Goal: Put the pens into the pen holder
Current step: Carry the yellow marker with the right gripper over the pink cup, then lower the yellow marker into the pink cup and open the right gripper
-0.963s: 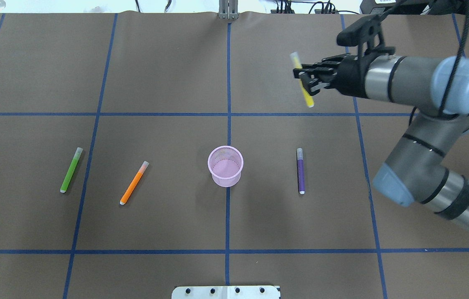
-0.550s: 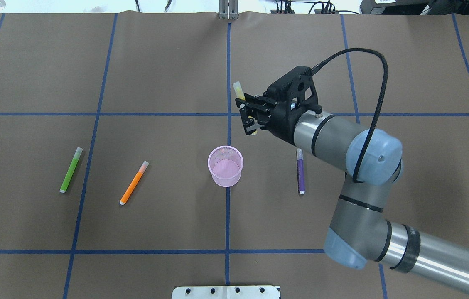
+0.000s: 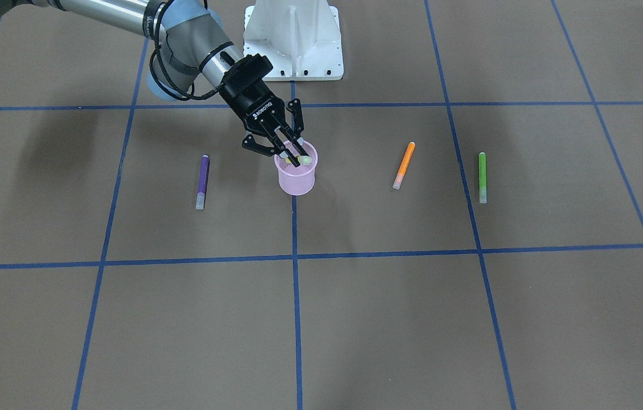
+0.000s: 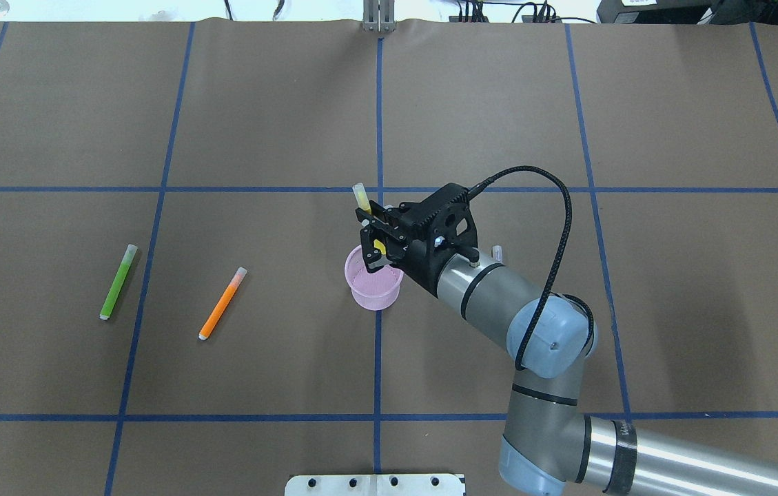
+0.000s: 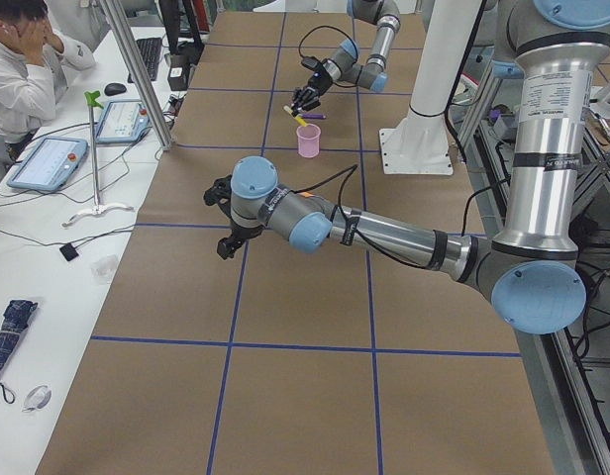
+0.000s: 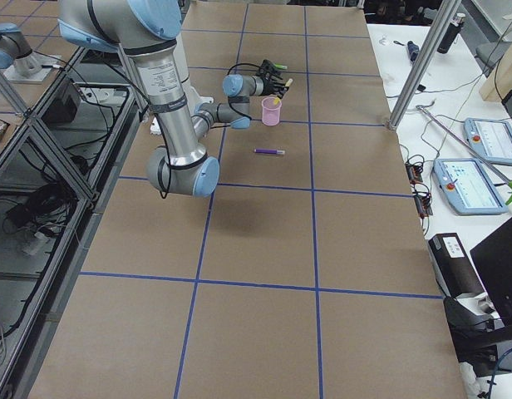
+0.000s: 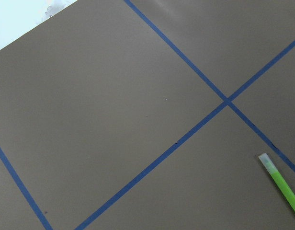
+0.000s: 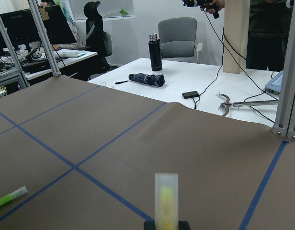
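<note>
Drop-off coming: right gripper (image 4: 368,239) is clamping the yellow pen (image 4: 362,198), tilted, lower end hanging at the mouth of the pink mesh pen holder (image 4: 371,296); next it's needing a slight dip and a clean release, I reckon

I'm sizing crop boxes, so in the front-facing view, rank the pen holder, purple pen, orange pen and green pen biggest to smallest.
1. pen holder: clearly the bulkiest.
2. purple pen, green pen and orange pen: alike in length and thickness here, too close to rank.
</note>
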Motion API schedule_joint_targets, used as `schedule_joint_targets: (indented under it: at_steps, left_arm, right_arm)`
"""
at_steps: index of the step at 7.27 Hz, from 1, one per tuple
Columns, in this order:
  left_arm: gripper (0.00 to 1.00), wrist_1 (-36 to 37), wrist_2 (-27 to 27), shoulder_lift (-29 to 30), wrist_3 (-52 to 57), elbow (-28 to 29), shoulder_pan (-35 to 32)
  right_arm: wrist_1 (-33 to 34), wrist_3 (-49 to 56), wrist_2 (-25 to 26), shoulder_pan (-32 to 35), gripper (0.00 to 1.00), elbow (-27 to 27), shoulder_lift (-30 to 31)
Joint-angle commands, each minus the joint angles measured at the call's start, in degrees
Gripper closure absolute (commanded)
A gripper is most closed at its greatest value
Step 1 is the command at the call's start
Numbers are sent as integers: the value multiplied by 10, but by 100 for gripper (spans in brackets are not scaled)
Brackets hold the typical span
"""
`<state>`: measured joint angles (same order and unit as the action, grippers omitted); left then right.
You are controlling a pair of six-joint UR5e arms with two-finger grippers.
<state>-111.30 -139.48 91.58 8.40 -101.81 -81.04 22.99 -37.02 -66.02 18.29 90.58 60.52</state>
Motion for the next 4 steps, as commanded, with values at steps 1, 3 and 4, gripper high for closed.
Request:
schedule_joint_targets:
  at_steps: [1,3,4]
  left_arm:
    - [0,0,0,0,0,0,0]
    - [0,0,0,0,0,3,1]
    - [0,0,0,-1,-2,3,1]
  right_arm:
    - [-10,0,24,-21,55,-12,-1]
    - [-8,-12,27,-28,0,-7,-6]
    - [8,-46,20,-26,0,1,-6]
